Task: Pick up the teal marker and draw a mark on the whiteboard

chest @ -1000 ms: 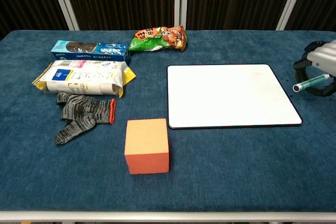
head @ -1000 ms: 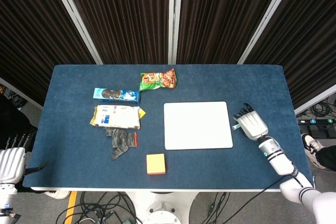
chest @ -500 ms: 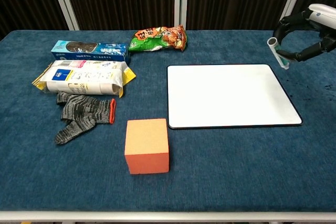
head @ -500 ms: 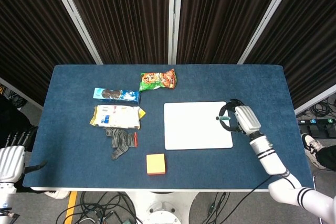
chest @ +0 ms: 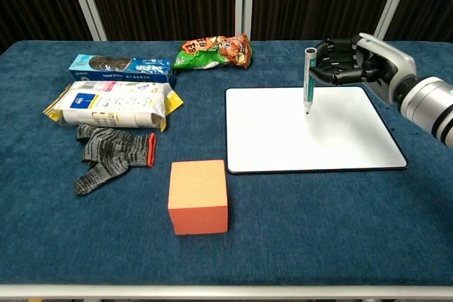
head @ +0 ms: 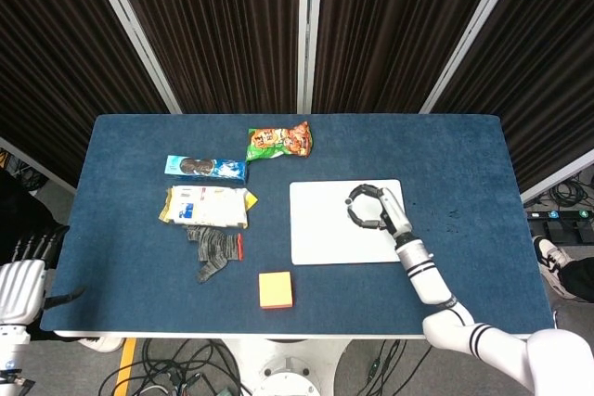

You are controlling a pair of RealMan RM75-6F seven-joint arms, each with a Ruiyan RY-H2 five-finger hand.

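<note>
My right hand [chest: 354, 65] [head: 376, 210] grips the teal marker [chest: 309, 80], holding it nearly upright with its tip down, at or just above the whiteboard [chest: 283, 139] [head: 320, 229]. The hand hovers over the board's far right part. In the head view the marker is mostly hidden within the curled fingers. No mark shows on the white surface. My left hand [head: 20, 287] hangs off the table's near left corner, fingers apart and holding nothing.
An orange block [chest: 198, 196] sits near the front edge. Left of the board lie a grey glove [chest: 113, 155], a white-and-yellow packet [chest: 113, 105], a blue cookie box [chest: 122, 67] and a green snack bag [chest: 212, 52].
My right hand has carried the marker from the table's right side leftward over the whiteboard, turned it upright and lowered its tip toward the surface. The left hand stays put.
</note>
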